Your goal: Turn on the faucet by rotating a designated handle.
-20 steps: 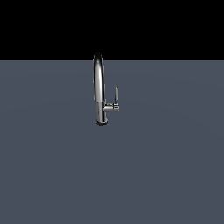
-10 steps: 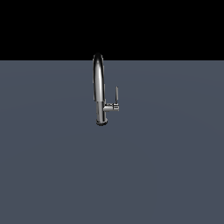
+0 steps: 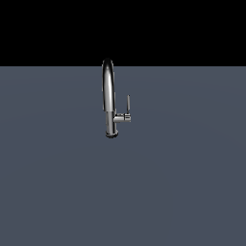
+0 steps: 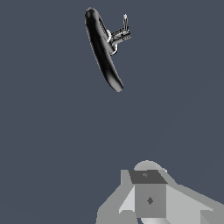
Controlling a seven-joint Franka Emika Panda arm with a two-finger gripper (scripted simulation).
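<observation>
While the faucet [image 3: 109,101] stands upright well short of the far edge of the grey bench [image 3: 182,182] with its thin handle [image 3: 128,103] pointing up, the claw [image 4: 148,197] hangs well apart from it, its state not visible.

The faucet [image 3: 110,98] looks like polished chrome metal, glossy and smooth, with bright streaks and dark mirror-like bands along its arched spout; in the wrist view [image 4: 104,50] the spout reads almost black with a slick sheen. The handle [image 3: 128,103] is a duller grey metal rod, smooth, on a shiny chrome stem. The worktop [image 3: 182,182] is a flat, matt slate-grey surface without grain or texture. The end effector [image 4: 150,197] shows plain matt grey and off-white faces, like unpolished plastic.
</observation>
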